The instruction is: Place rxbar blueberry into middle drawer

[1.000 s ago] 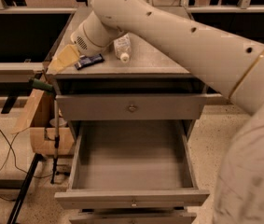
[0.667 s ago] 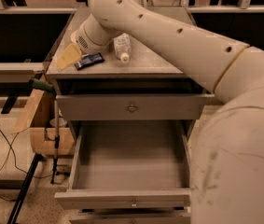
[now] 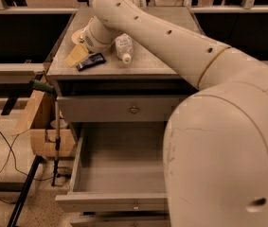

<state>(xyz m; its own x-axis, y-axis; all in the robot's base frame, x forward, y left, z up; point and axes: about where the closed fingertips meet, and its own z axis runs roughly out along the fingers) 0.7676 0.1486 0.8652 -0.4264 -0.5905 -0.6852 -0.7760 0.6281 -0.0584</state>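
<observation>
Lying flat on the cabinet top (image 3: pixel 162 66) in the upper left of the frame, the bar (image 3: pixel 91 61) is seen just below and slightly right of the gripper (image 3: pixel 87 41). The gripper is found at the end of the pale arm (image 3: pixel 171 37), which comes in from the lower right and bends over the left part of the top. Whether the gripper is released or clenched cannot be told, since its tip is lost against the wrist housing. The bar is set very near the gripper, but whether the two touch cannot be told either.

The bar is shown as a small, flat, rectangular piece in a dark blue-black wrapper with faint pale marks. It is laid askew, its long side running from lower left to upper right, close to the front edge of the top. Its left end is placed just beside the gripper's yellow finger. A clear bottle (image 3: pixel 124 47) is laid on its side to the right of the bar, apart from it.

The drawer (image 3: pixel 110 202) is seen open at lower centre, well below the bar, its right part hidden by the arm. A slightly open upper drawer front (image 3: pixel 100 109) is set between them.
</observation>
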